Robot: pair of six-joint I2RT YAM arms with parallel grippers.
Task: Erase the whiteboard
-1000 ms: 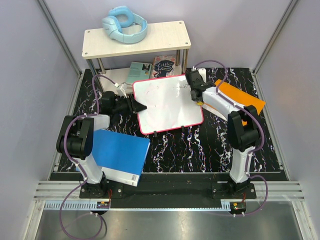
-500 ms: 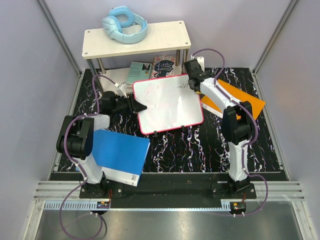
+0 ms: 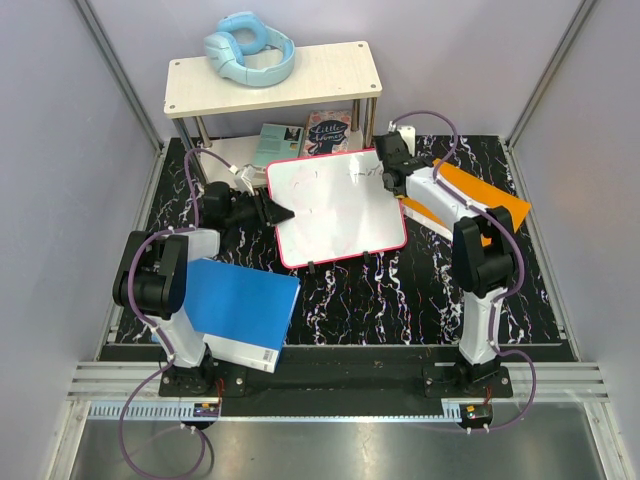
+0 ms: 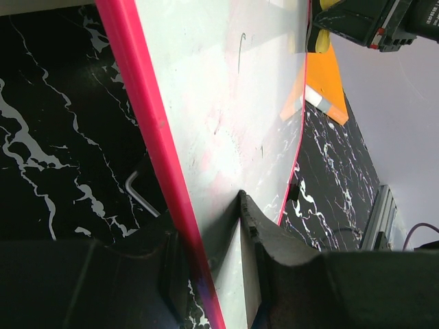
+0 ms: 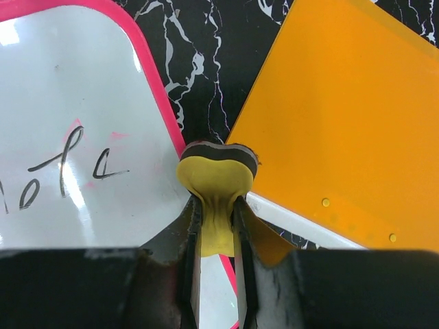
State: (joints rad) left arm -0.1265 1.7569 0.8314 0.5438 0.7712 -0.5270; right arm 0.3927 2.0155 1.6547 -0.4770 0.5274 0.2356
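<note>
The whiteboard (image 3: 335, 205), white with a pink rim, is held off the black table, and my left gripper (image 3: 278, 213) is shut on its left edge. In the left wrist view the fingers (image 4: 274, 247) clamp the pink rim, with the gripper (image 4: 206, 233) straddling it. My right gripper (image 3: 389, 172) is at the board's far right corner, shut on a yellow eraser (image 5: 216, 179) with a dark felt face. The eraser hangs over the board's rim, just right of the dark handwriting (image 5: 65, 171) on the whiteboard (image 5: 82, 96).
An orange folder (image 3: 485, 195) lies right of the board, under the right arm. A blue book (image 3: 240, 305) lies front left by the left arm. A wooden shelf (image 3: 270, 80) at the back carries light-blue headphones (image 3: 248, 48), with books (image 3: 305, 135) beneath it.
The right gripper with the eraser has moved from the board's right edge back toward its far right corner. The left gripper and the board stay put.
</note>
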